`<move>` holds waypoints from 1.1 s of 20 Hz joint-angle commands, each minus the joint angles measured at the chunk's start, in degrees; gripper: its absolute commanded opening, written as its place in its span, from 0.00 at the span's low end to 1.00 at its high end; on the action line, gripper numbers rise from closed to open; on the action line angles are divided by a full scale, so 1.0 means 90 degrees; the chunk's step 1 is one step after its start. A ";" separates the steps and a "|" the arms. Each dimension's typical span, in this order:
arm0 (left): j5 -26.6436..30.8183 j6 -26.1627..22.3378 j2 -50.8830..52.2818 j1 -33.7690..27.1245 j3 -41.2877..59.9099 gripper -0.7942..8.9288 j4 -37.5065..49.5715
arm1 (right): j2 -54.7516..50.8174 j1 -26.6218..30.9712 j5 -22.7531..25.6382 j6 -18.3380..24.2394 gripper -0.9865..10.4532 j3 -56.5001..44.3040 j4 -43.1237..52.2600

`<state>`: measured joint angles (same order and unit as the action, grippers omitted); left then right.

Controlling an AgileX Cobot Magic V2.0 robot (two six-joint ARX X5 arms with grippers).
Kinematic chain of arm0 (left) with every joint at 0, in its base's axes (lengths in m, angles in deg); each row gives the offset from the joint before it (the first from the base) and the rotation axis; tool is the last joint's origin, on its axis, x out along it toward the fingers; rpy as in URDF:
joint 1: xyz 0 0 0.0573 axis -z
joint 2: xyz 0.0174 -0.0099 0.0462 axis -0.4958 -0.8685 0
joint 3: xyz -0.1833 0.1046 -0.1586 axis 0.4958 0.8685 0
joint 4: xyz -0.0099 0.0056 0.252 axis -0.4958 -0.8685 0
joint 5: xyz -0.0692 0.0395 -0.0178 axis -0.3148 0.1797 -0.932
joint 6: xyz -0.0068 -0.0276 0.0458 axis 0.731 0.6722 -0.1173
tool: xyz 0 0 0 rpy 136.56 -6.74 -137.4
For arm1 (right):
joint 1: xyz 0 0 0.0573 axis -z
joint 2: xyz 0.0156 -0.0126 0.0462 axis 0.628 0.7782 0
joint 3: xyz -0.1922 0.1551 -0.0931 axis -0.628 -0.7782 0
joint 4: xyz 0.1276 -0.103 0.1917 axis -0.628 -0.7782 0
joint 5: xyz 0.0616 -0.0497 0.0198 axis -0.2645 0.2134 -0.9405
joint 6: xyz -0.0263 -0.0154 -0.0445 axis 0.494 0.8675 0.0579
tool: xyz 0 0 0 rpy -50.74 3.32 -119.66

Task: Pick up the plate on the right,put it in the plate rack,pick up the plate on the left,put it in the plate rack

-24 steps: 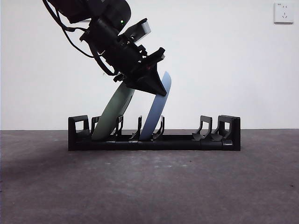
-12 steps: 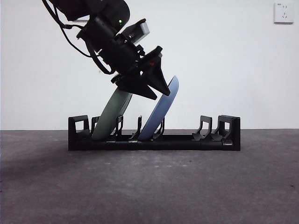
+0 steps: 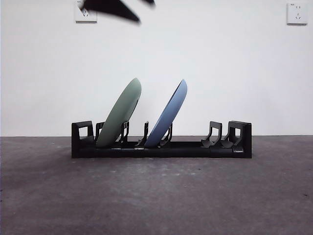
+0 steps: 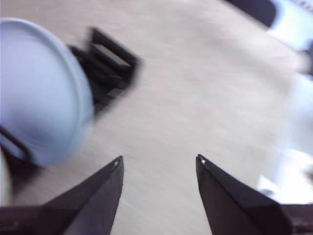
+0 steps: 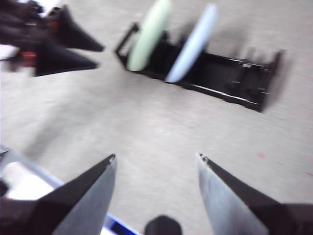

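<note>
The black plate rack (image 3: 161,142) stands across the middle of the table. A green plate (image 3: 120,112) leans in its left slots and a blue plate (image 3: 168,113) leans in the slots beside it, both tilted to the right. In the right wrist view the rack (image 5: 215,81) holds the green plate (image 5: 149,34) and the blue plate (image 5: 193,41). My left gripper (image 4: 159,164) is open and empty, raised off to the side of the blue plate (image 4: 41,88); it shows as a black tip (image 3: 115,7) at the top of the front view. My right gripper (image 5: 155,161) hangs open and empty, well back from the rack.
The grey table (image 3: 156,196) stretches in front of the rack. White wall sockets (image 3: 297,13) sit on the back wall. The rack's right slots (image 3: 215,134) hold nothing.
The left gripper has let go of the blue plate and lifted up and left, almost out of the front view. The blue plate now leans further right in the rack.
</note>
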<state>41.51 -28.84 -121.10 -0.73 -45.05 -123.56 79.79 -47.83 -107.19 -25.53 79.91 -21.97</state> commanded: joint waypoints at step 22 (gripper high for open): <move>-0.0211 -0.0223 0.2854 -0.0005 0.0027 0.07 -0.3099 | -0.0007 -0.0012 -0.0559 0.0231 0.08 -0.0053 -0.0143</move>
<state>39.70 -29.59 -95.44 -0.71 -45.05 -151.45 79.77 -47.87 -111.95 -24.57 79.91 -21.97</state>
